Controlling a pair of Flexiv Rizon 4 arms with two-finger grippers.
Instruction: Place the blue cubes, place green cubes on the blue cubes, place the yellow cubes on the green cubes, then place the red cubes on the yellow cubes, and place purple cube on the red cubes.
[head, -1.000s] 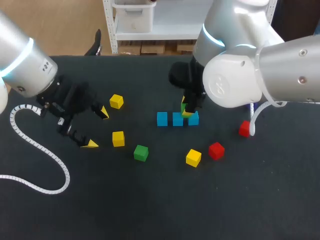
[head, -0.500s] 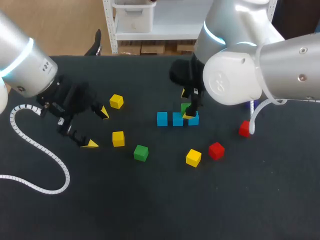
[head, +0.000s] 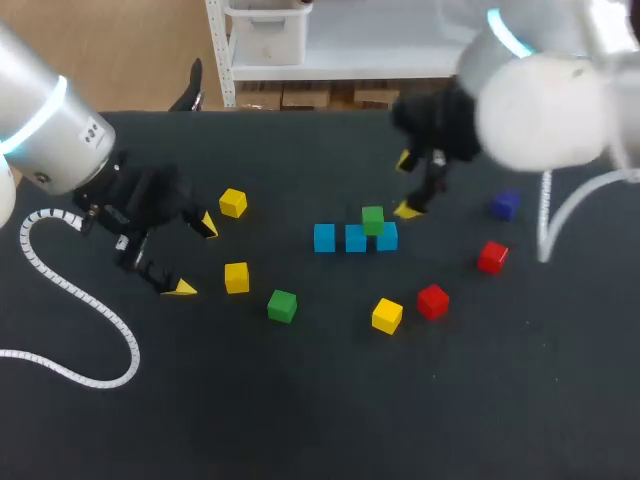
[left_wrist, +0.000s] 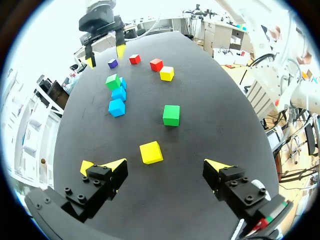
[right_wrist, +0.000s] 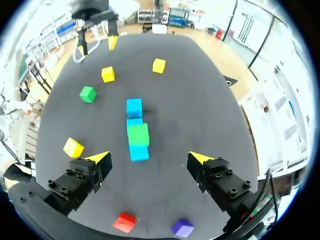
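Three blue cubes (head: 324, 238) lie in a row mid-table. A green cube (head: 373, 220) rests on top, over the two rightmost ones. My right gripper (head: 406, 185) hangs open just behind and right of it; in the right wrist view the stacked green cube (right_wrist: 138, 134) lies ahead of the open right gripper (right_wrist: 149, 160). My left gripper (head: 195, 257) is open at the left, holding nothing. In its wrist view a yellow cube (left_wrist: 151, 152) lies just ahead of the left gripper (left_wrist: 167, 167), with a loose green cube (left_wrist: 171, 115) beyond.
Loose on the table: yellow cubes (head: 233, 203), (head: 237, 277), (head: 387, 315); a green cube (head: 282, 305); red cubes (head: 432, 300), (head: 492, 256); a purple cube (head: 505, 205). A white coiled cable (head: 60, 290) trails at the left.
My right gripper has opened, let go of the green cube on the blue cubes, and pulled away up and to the right. The left arm has stayed put.
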